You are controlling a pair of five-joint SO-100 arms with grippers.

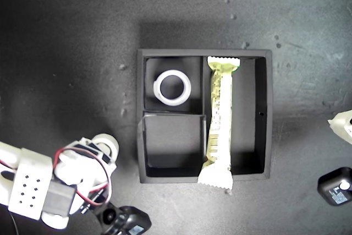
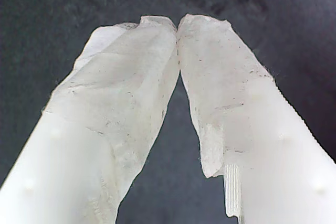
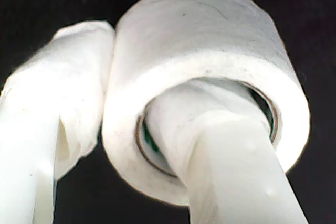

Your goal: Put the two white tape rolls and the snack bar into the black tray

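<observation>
The black tray (image 1: 268, 136) sits mid-table in the exterior view. One white tape roll (image 1: 172, 87) lies flat in its small far compartment. The snack bar (image 1: 219, 122) lies along the long compartment, its near crimped end resting over the tray's front wall. The other white tape roll (image 3: 199, 45) is held by my second gripper (image 3: 131, 72), one finger through the hole and one outside. That arm stands at the exterior view's lower left, roll (image 1: 108, 142) at its tip. My first gripper (image 2: 177, 24) is shut and empty over the dark surface; its tip (image 1: 342, 125) shows at the exterior view's right edge.
The tray's near small compartment (image 1: 173, 141) holds nothing. A black camera block (image 1: 336, 186) sits at the exterior view's lower right, another (image 1: 131, 223) at the bottom edge beside the second arm. Small pale specks dot the dark table (image 1: 66, 53).
</observation>
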